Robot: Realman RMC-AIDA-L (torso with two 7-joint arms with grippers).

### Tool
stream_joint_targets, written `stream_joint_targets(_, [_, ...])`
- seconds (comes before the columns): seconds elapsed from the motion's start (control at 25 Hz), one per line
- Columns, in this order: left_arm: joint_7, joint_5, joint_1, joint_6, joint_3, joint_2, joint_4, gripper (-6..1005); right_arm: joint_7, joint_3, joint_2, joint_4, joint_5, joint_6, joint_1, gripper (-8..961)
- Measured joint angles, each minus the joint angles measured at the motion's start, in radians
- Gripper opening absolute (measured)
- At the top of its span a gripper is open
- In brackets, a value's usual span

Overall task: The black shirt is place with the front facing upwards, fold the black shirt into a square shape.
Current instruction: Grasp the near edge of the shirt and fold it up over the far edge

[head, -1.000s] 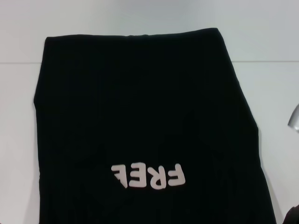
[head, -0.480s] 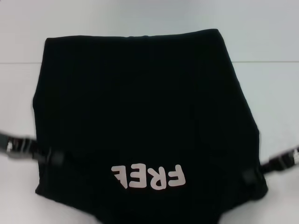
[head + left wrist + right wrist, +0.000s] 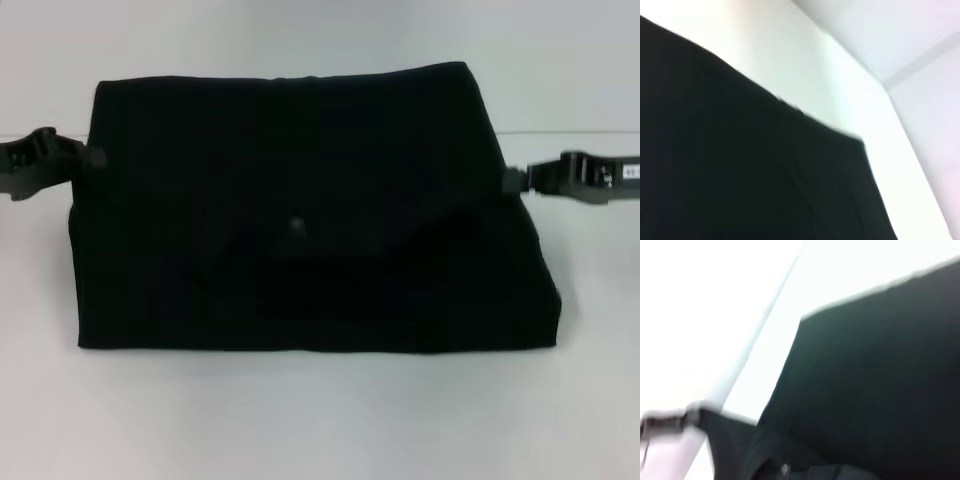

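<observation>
The black shirt [image 3: 310, 210] lies across the middle of the white table [image 3: 320, 420] in the head view, its near part doubled over toward the far edge, so the front letters are hidden. A straight fold runs along its near side. My left gripper [image 3: 88, 160] is at the shirt's left edge and my right gripper [image 3: 512, 180] at its right edge, each pinching the doubled layer. Black cloth [image 3: 740, 170] fills much of the left wrist view, and the cloth [image 3: 870, 385] also takes up most of the right wrist view.
A thin seam [image 3: 570, 132] crosses the table behind the shirt. Bare white tabletop lies in front of the fold and on both sides beyond the arms.
Both grippers came in from the near sides and carried the shirt's near part up and toward the far edge. The white letters have been folded under and out of sight.
</observation>
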Motion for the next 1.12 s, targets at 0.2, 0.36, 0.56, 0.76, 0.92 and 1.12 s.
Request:
stream_joint_targets(0.2, [0.044,-0.08,0.022,-0.218,0.006,-0.069,-0.016,32,-0.05,0.001,0.038,0.037,0.089,0.2,-0.013,70])
stream_joint_targets(0.36, [0.079,-0.106,0.014,-0.296,0.007,-0.097,-0.019,33,-0.105,0.0,0.065,0.039,0.156,0.303,-0.021,67])
stream_joint_targets(0.56, [0.132,-0.13,-0.009,-0.354,0.008,-0.12,-0.025,41,-0.182,-0.006,0.078,0.04,0.19,0.362,-0.008,67])
stream_joint_targets(0.76, [0.155,-0.132,-0.03,-0.411,0.02,-0.137,-0.029,51,-0.217,-0.021,0.085,0.043,0.202,0.42,0.003,68])
stream_joint_targets(0.92, [0.159,-0.133,-0.04,-0.474,0.036,-0.156,-0.031,59,-0.227,-0.055,0.103,0.052,0.202,0.498,0.006,87])
stream_joint_targets(1.12, [0.167,-0.133,-0.049,-0.556,0.067,-0.18,-0.03,69,-0.279,-0.103,0.143,0.052,0.203,0.596,0.012,119])
